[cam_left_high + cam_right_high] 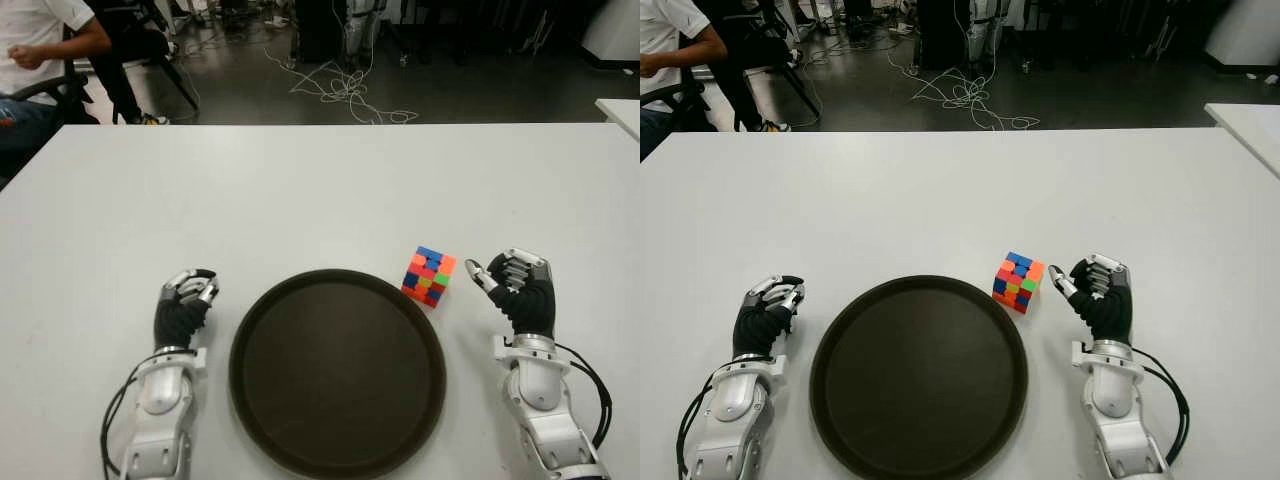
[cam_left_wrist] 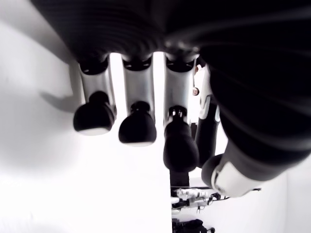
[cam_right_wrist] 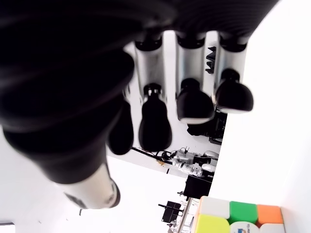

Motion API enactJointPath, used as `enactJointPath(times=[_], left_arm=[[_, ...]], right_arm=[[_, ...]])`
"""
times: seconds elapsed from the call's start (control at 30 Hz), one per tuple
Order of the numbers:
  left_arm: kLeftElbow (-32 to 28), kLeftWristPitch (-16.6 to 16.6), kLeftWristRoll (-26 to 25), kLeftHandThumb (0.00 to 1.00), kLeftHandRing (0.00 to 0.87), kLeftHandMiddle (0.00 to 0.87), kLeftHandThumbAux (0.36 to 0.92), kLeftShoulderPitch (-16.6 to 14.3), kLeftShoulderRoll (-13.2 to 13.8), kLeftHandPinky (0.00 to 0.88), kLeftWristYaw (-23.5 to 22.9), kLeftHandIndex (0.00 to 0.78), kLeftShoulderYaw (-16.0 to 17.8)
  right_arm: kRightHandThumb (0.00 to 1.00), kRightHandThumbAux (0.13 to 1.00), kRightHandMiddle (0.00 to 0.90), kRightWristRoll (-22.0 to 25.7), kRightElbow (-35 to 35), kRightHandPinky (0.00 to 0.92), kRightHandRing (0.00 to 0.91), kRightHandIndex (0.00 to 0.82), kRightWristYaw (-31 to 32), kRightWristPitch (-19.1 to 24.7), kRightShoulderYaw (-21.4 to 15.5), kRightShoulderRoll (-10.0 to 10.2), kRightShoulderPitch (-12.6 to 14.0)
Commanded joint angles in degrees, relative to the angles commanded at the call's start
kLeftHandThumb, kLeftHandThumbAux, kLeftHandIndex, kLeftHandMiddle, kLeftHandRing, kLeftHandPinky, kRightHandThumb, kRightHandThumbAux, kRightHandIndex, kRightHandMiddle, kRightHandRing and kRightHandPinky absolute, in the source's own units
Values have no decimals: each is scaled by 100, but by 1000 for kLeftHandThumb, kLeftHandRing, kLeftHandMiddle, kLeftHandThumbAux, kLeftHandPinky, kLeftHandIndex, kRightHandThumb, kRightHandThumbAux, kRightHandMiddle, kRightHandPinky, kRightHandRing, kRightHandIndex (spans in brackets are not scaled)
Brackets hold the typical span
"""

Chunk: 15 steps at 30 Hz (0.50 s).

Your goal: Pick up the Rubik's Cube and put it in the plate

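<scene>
The Rubik's Cube (image 1: 429,276) stands on the white table (image 1: 300,190) just beyond the right rim of the round dark plate (image 1: 337,370). It also shows at the edge of the right wrist view, Rubik's Cube (image 3: 238,216). My right hand (image 1: 515,283) is a little to the right of the cube, not touching it; its fingers (image 3: 193,104) are curled and hold nothing. My left hand (image 1: 185,300) shows left of the plate, its fingers (image 2: 138,128) curled and empty. The plate has nothing on it.
A person sits on a chair (image 1: 40,60) beyond the table's far left corner. Cables (image 1: 345,90) lie on the dark floor behind the table. Another white table's corner (image 1: 622,110) shows at the right edge.
</scene>
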Motion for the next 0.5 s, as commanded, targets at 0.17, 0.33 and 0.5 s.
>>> enactJointPath(times=[0.17, 0.33, 0.5], left_arm=[[-1, -63, -29, 708, 818, 795, 706, 14, -34, 821, 48, 444, 11], [-19, -94, -82, 707, 817, 795, 707, 25, -68, 820, 65, 444, 15], [-61, -75, -77, 708, 819, 796, 707, 44, -73, 821, 67, 444, -8]], right_arm=[[283, 834, 789, 22, -45, 829, 818, 671, -9, 40, 4, 16, 19], [290, 834, 786, -12, -34, 828, 815, 668, -38, 18, 7, 7, 21], [289, 834, 786, -10, -55, 829, 816, 668, -13, -12, 10, -16, 35]])
